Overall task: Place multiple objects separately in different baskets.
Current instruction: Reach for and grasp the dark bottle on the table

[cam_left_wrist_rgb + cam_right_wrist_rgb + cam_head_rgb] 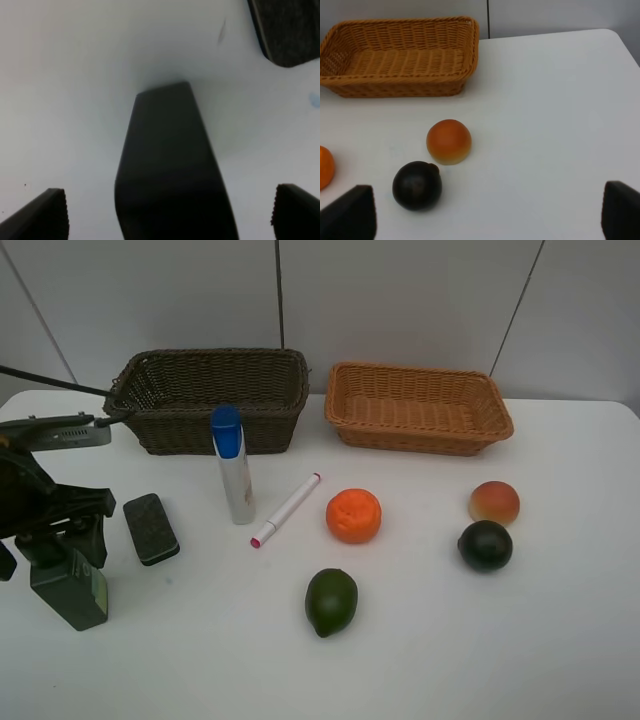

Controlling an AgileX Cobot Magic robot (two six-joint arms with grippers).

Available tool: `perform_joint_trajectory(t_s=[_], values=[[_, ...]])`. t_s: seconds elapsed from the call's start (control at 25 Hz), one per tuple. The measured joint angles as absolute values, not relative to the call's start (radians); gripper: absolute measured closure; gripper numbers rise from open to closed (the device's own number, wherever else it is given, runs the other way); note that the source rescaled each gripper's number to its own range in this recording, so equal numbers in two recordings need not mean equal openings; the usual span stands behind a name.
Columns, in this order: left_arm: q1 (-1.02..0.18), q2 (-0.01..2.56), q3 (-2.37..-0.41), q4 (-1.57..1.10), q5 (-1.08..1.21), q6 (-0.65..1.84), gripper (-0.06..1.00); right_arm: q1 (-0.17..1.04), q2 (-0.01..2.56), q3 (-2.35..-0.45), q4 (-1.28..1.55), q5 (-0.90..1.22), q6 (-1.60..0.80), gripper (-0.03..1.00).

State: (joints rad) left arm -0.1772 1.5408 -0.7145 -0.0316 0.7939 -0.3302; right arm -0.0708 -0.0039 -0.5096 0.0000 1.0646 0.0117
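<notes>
The left jaws hang wide open over the dark green pump bottle (70, 588), which sits on the desk (520, 660) near its front left corner. In the left wrist view the two ribbed fingertips (49, 215) flank the bottle with a strip of bare desk showing on each side, so nothing is gripped. Just beside the bottle, toward the middle, the black eraser block (151, 528) lies flat (its corner also shows in the left wrist view). Further in, the white blue-capped tube (234, 468) stands upright in front of the dark brown basket (210, 395). The pink-capped white marker (287, 510) lies at a slant between the tube and the bumpy orange (353, 515). The green lime (331, 601) sits nearer the front edge than the orange. On the right, the peach (494, 502) and the dark round fruit (485, 545) sit just beside each other, whether touching I cannot tell, in front of the light orange-tan basket (418, 405). The two baskets stand side by side at the back of the desk, a gap between them. The right jaws, seen only in the right wrist view, are also wide open, with only bare desk between the fingertips (350, 212). The peach and the dark round fruit lie ahead of them, the orange-tan basket beyond.
</notes>
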Motion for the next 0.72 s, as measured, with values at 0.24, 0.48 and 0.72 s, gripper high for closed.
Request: perform_joint_trajectory(t_s=[0.24,0.48,0.72], values=[[-0.177,1.602,-0.714,-0.032,0.771,-0.330,-0.06,-0.071,-0.004,-0.510,0.000,1.065,0.012,-0.03],[-0.177,1.607,-0.716,-0.032,0.769,-0.334,0.21,-0.071,-0.004,-0.510,0.000,1.065,0.012,-0.03],[-0.177,1.608,-0.717,-0.032,0.779,-0.322,0.59,-0.071,-0.004,-0.510,0.000,1.065,0.012,-0.03]])
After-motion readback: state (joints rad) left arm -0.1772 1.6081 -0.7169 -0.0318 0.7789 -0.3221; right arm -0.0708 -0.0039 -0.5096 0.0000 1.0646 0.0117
